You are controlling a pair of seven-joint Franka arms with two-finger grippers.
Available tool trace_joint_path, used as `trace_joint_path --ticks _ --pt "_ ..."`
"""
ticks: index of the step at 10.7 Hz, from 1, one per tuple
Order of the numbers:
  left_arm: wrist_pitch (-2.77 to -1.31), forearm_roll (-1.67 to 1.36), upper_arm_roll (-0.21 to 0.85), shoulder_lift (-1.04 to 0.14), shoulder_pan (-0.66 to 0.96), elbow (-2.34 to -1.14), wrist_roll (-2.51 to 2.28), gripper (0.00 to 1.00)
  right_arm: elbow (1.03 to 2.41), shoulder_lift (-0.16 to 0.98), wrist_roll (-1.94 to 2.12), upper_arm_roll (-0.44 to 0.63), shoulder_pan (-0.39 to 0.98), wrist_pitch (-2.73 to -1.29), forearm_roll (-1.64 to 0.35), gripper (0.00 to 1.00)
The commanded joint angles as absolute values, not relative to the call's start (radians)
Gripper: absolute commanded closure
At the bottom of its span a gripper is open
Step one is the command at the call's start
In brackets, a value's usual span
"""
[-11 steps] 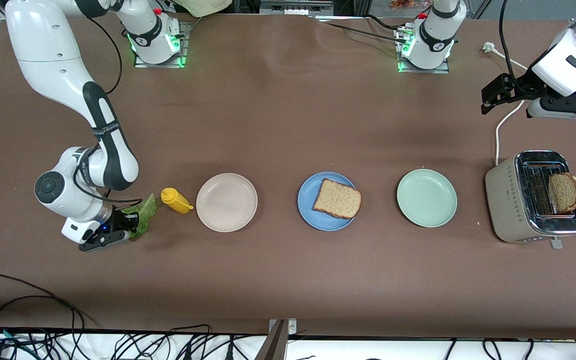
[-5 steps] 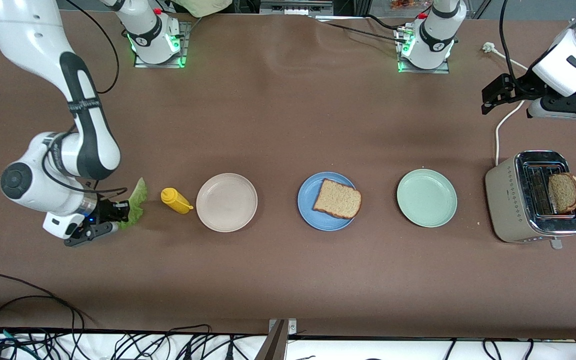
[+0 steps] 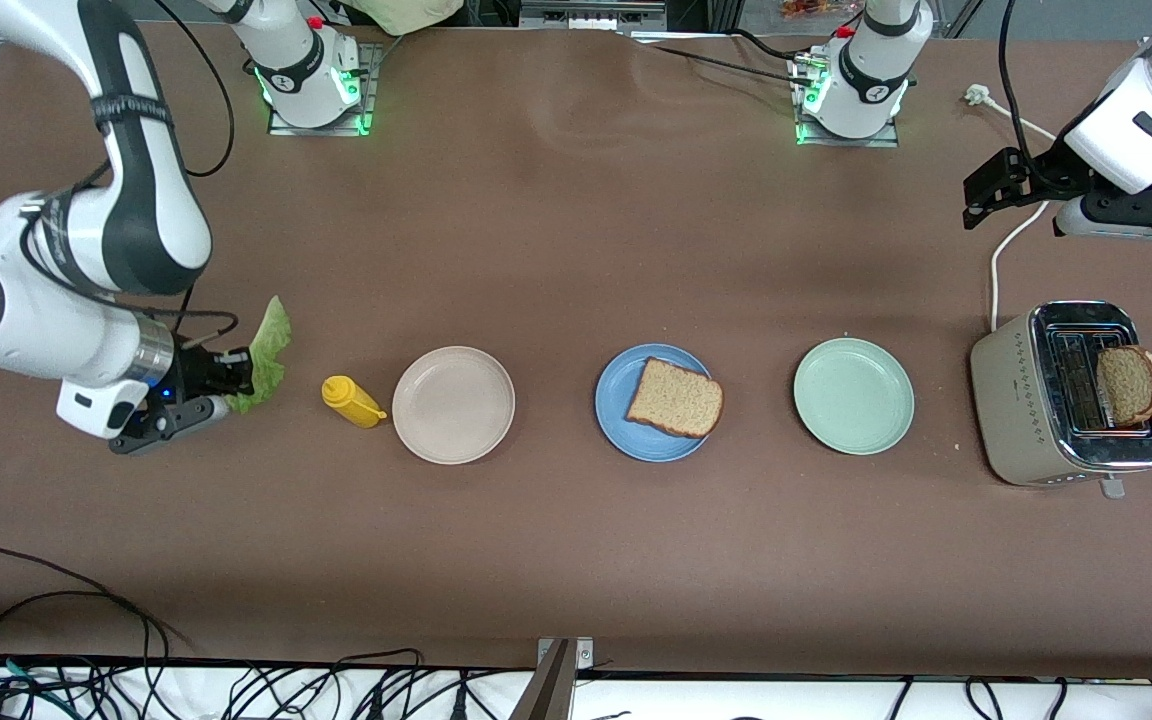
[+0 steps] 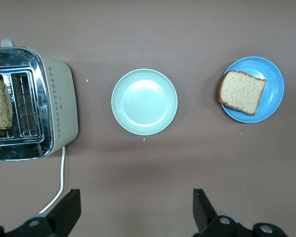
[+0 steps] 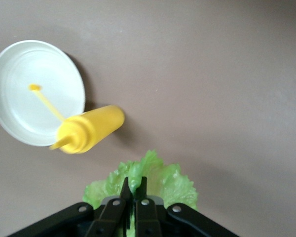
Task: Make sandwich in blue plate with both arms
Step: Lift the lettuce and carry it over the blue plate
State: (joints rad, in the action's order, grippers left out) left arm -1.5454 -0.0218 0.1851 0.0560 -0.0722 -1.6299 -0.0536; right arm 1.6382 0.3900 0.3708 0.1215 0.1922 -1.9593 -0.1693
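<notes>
My right gripper is shut on the green lettuce leaf and holds it in the air over the table at the right arm's end; the leaf shows in the right wrist view pinched between the fingers. The blue plate sits mid-table with one brown bread slice on it, also in the left wrist view. A second bread slice stands in the toaster. My left gripper is open and empty, up over the table at the left arm's end.
A yellow squeeze bottle lies beside the beige plate. A pale green plate sits between the blue plate and the toaster. The toaster's white cord runs toward the robots' side. Cables hang along the table's front edge.
My right gripper has lifted the lettuce leaf off the table and carried it up and away from the yellow bottle. The left arm has not moved.
</notes>
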Motion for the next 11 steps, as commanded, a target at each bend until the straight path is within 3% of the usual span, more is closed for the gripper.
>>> trace_joint_path --ticks 1,6,11 --pt "-1.529 -0.041 0.187 0.055 -0.080 -1.618 -0.049 0.00 1.634 0.287 0.192 0.126 0.273 -1.811 -0.120 1.00" --pt "-1.529 -0.041 0.187 0.055 -0.080 -1.618 -0.049 0.00 1.553 0.305 -0.142 0.132 0.443 -1.741 -0.129 1.00" --pt "-1.529 -0.041 0.187 0.055 -0.080 -1.618 -0.049 0.00 1.297 0.498 -0.487 0.189 0.632 -1.680 -0.192 1.00"
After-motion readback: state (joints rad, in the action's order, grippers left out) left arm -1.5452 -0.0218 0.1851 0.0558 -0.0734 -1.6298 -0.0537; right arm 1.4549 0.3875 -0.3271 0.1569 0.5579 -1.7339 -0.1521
